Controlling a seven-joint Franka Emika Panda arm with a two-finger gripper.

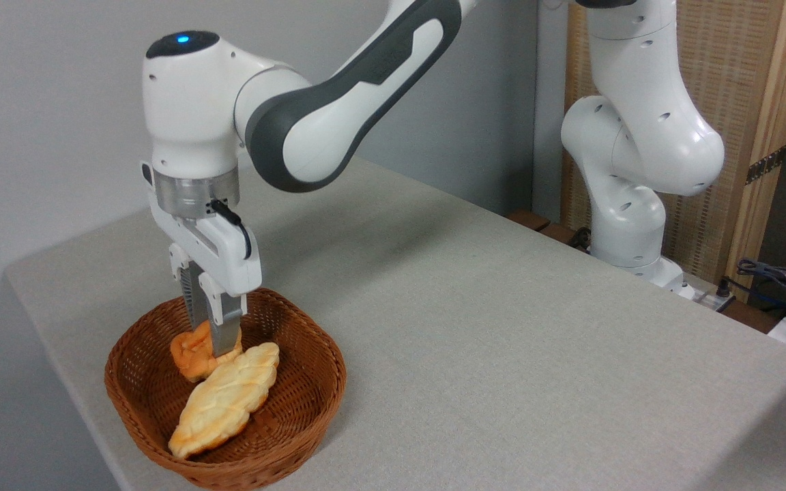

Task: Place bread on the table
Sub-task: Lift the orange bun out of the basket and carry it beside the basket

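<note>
The bread (188, 356), a small orange-brown knotted bun, is inside the brown wicker basket (340, 374) at the table's front left. My gripper (213, 342) points straight down into the basket and is closing on the bread, one finger behind it and one finger (227, 337) in front. The bun's lower edge still looks close to the basket floor and touches the pale loaf. The grey-beige fabric table (502, 327) spreads out to the right.
A longer pale-yellow braided loaf (226, 399) lies in the basket just in front of the bread, its upper end under my near finger. The arm's white base (628, 225) stands at the table's far right, with cables (775, 276) beyond it.
</note>
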